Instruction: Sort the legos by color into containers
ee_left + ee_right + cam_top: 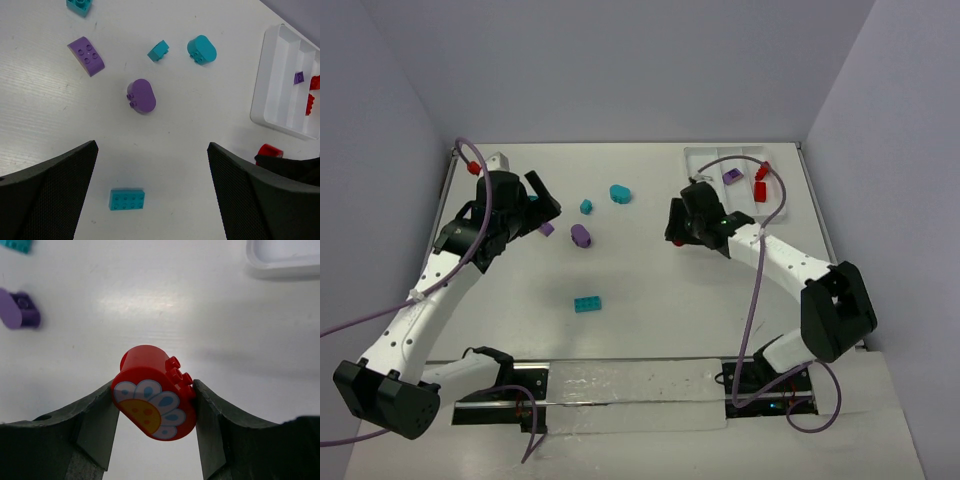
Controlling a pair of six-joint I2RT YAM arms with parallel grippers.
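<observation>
**Student:** What did the right end effector (pixel 155 407) hold in this figure?

**Instructor:** Its two fingers were closed against the sides of the red round piece (pixel 152 390). The piece's white-and-yellow flower face was turned toward the wrist camera. It was held above the white surface (pixel 650 290), just left of the near left corner of the tray (pixel 274 80) and outside its walls.

**Student:** And the left end effector (pixel 151 150)?

**Instructor:** Its fingers were spread wide and gripped nothing. It hung over the far left part of the surface, with the loose legos lying to its right.

**Student:** Where did those lie?

**Instructor:** A teal flat brick (pixel 587 304) lay nearest the arm bases. Farther back lay a purple rounded piece (pixel 580 235), with a purple curved brick (pixel 547 229) to its left and apart from it. A small teal brick (pixel 586 207) and a teal rounded piece (pixel 619 193) lay farther still, side by side but not touching. Another teal brick (pixel 79 5) showed only in part at the edge of the left wrist view.

**Student:** What was in the tray?

**Instructor:** One small purple piece (pixel 731 176) lay in the middle compartment. Two red bricks (pixel 760 190) lay in the right compartment, one behind the other. The right arm's cable crossed over that end of the tray.
</observation>
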